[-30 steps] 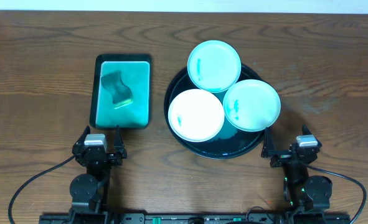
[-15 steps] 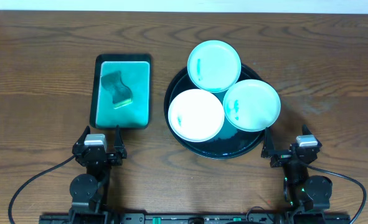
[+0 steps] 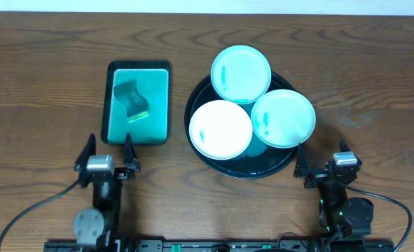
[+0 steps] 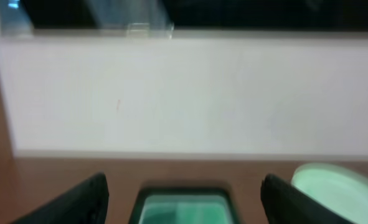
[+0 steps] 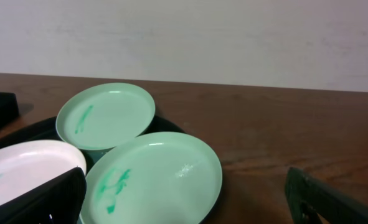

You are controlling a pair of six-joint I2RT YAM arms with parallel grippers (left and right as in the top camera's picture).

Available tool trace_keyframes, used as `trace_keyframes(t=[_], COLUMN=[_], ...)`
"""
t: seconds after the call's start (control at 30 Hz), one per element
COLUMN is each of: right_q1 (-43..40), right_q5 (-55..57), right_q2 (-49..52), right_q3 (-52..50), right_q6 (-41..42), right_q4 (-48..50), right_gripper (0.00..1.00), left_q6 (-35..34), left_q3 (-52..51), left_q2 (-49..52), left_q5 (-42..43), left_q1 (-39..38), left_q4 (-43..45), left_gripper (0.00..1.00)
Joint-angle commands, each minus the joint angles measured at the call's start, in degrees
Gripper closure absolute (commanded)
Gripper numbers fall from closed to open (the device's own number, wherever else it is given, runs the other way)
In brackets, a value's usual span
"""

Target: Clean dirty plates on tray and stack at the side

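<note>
Overhead, starting at the near edge: the left gripper sits just short of the teal tray. Its fingers are spread wide with nothing between them. The left wrist view is blurry but agrees, showing both black fingers far apart and the teal tray straight ahead. The right gripper is parked right by the near-right rim of the black tray, also wide open and empty, and the right wrist view shows its fingertips either side of the plates.

Progress-wise, I'd say basically nothing is done yet. All three plates are on the black tray: the white plate nearest, the aqua plate crowded right up against it on the right, and the third plate hanging over the far rim. Teal smears are visible on all of them. The sponge lies untouched in the teal tray, and nothing is stacked on the bare tabletop.

Compared with a second ago, only the left arm differs. It has nudged forward toward the teal tray and its fingers are just as wide apart. My guess is it's going for the sponge. The right arm and plates haven't budged.
</note>
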Motion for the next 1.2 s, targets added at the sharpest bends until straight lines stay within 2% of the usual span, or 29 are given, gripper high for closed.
trace_keyframes(t=[0.0, 0.07, 0.23, 0.33, 0.4, 0.47, 0.5, 0.53, 0.6, 0.67, 0.77, 0.87, 0.93, 1.0, 1.17], right_q1=[-0.39, -0.39, -0.39, -0.39, -0.39, -0.39, -0.39, -0.39, -0.39, -0.39, -0.39, -0.39, -0.39, -0.39, -0.39], right_q5=[0.52, 0.52, 0.52, 0.52, 0.52, 0.52, 0.52, 0.52, 0.52, 0.52, 0.52, 0.52, 0.52, 0.52, 0.52], right_q2=[0.02, 0.02, 0.02, 0.02, 0.02, 0.02, 0.02, 0.02, 0.02, 0.02, 0.02, 0.02, 0.02, 0.02, 0.02], right_q3=[-0.07, -0.07, -0.07, -0.07, -0.07, -0.07, -0.07, -0.07, -0.07, -0.07, -0.07, -0.07, -0.07, -0.07, -0.07], right_q6=[-0.83, -0.83, -0.83, -0.83, -0.83, -0.85, -0.83, -0.83, -0.83, -0.83, -0.83, -0.83, -0.83, -0.83, -0.83], right_q4=[-0.22, -0.22, -0.22, -0.22, -0.22, -0.22, -0.22, -0.22, -0.22, -0.22, -0.22, -0.22, -0.22, -0.22, -0.22], right_gripper=[0.01, 0.01, 0.01, 0.01, 0.01, 0.01, 0.01, 0.01, 0.01, 0.01, 0.01, 0.01, 0.01, 0.01, 0.01], left_q6=[-0.07, 0.02, 0.59, 0.59, 0.61, 0.61, 0.57, 0.44, 0.15, 0.13, -1.38, -10.4, -14.01, -14.12, -15.21], left_q3=[-0.07, 1.05, 9.35, 19.04, 28.72, 37.11, 41.35, 46.71, 50.66, 52.83, 57.05, 64.89, 70.53, 74.62, 75.25], left_q2=[-0.22, 0.44, 8.31, 18.86, 29.31, 38.64, 43.54, 50.34, 56.59, 61.53, 67.41, 73.53, 77.72, 81.83, 88.54], left_q5=[5.14, 5.07, 2.8, 1.64, 2.45, 5.84, 9.77, 17.68, 24.79, 25.83, 21.66, 5.62, -0.74, -1.31, -2.93], left_q1=[0.35, 0.35, 0.35, 0.35, 0.35, 0.35, 0.35, 0.35, 0.35, 0.35, 0.35, 0.37, 0.63, 0.61, 1.11], left_q4=[8.39, 11.61, 9.38, 0.76, -9.42, -18.18, -22.12, -26.97, -30.1, -28.89, -30.53, -39.8, -47.1, -51.95, -52.28], left_gripper=[0.21, 0.21, 0.21, 0.21, 0.21, 0.21, 0.21, 0.21, 0.21, 0.21, 0.21, 0.21, 0.21, 0.21, 0.21])
